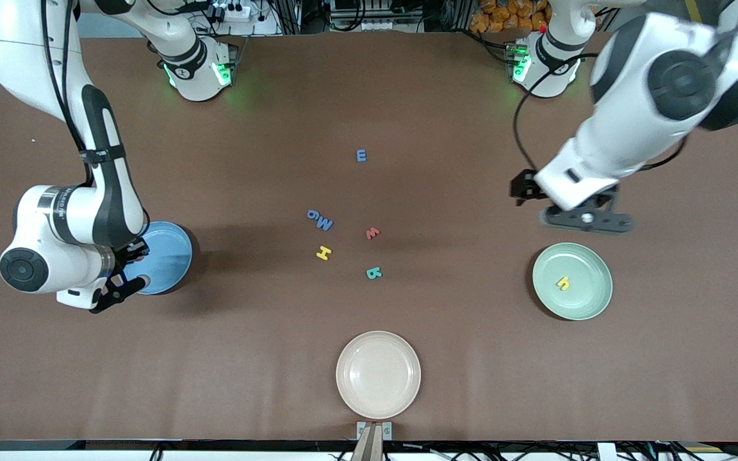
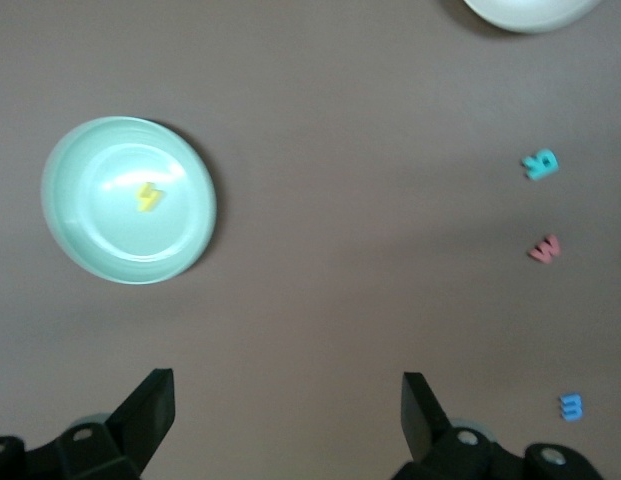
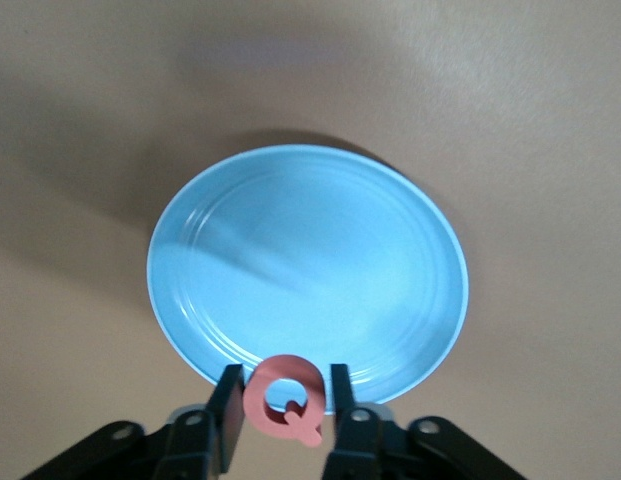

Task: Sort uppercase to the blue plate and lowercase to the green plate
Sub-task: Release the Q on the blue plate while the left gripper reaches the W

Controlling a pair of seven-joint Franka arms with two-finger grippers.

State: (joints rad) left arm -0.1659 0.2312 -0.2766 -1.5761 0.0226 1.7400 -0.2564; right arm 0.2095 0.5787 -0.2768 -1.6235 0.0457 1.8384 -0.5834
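While the right claw (image 3: 283, 410) hangs over the round sky-blue plate (image 3: 307, 270), mid-left of the front view, its fingers pinch the flat red foam Q (image 3: 284, 398); left claw (image 2: 288, 415) moves wide open and empty above the brown tabletop (image 1: 369, 115).

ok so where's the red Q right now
The red Q sits between the fingers of the right gripper, up in the air over the rim of the blue plate at the right arm's end of the table.
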